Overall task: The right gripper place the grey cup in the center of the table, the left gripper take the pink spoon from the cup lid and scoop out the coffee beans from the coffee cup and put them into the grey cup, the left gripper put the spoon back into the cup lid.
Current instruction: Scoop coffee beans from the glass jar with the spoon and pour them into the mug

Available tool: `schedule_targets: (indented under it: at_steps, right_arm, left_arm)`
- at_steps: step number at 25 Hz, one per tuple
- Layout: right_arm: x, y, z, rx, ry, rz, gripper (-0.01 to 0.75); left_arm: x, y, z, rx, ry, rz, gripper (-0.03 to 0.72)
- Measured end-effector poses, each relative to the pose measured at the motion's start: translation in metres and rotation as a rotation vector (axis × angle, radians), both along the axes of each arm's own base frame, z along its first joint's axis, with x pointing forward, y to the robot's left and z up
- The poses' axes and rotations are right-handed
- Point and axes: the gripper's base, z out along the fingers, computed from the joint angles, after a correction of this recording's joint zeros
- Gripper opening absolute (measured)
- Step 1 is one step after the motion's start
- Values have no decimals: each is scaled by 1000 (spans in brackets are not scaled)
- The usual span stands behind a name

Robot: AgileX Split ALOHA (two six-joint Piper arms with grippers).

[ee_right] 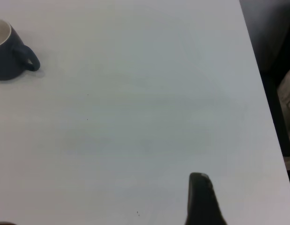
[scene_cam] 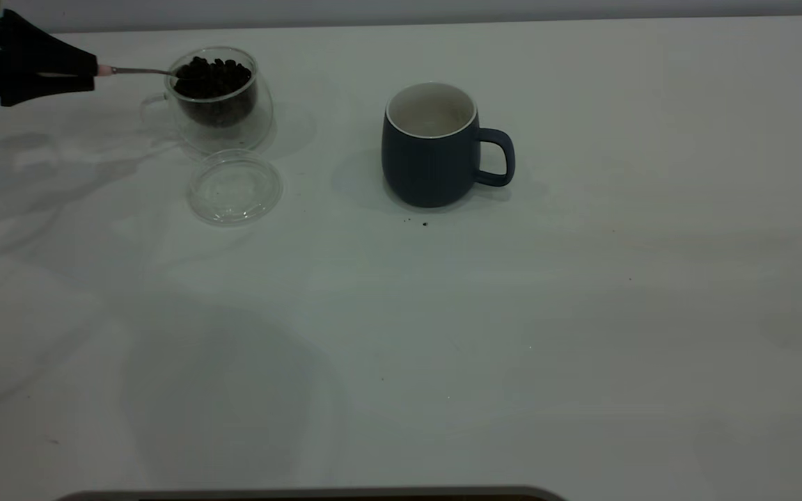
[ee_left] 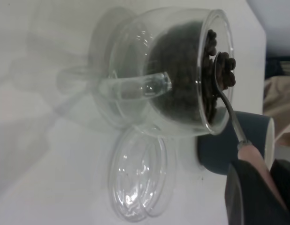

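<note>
Left gripper (scene_cam: 91, 70) at far left, fingers clamped on pink spoon (scene_cam: 135, 70) handle, spoon bowl in beans (scene_cam: 214, 78) heaped in glass cup (scene_cam: 218, 97), lid (scene_cam: 234, 188) just before it, grey cup (scene_cam: 432, 146) mid-table (scene_cam: 582, 313), no readable writing, right gripper (ee_right: 201, 199) barely in view, jaw state unclear

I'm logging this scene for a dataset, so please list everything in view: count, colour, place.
grey cup: one, dark blue-grey with white inside, upright near the table's centre, handle toward the right arm's side.
coffee cup: one, clear glass, far left area.
coffee beans: a dark brown heap, inside the coffee cup.
cup lid: one, clear, flat on the table in front of the coffee cup, nothing on it.
pink spoon: one, metal with pink handle, bowl over the beans.
table: one, white, a few dark specks.
left gripper: black, far left, holding the spoon's handle.
right gripper: black, over bare table, away from the cup.
</note>
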Motion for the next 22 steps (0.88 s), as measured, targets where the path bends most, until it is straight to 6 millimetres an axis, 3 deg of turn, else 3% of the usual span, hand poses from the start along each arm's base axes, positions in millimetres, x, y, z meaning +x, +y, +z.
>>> schedule_targets:
  at_steps: [22]
  right_arm:
    - [0, 0, 0, 0, 0, 0, 496]
  left_arm:
    - [-4, -2, 5, -53, -24, -55, 115]
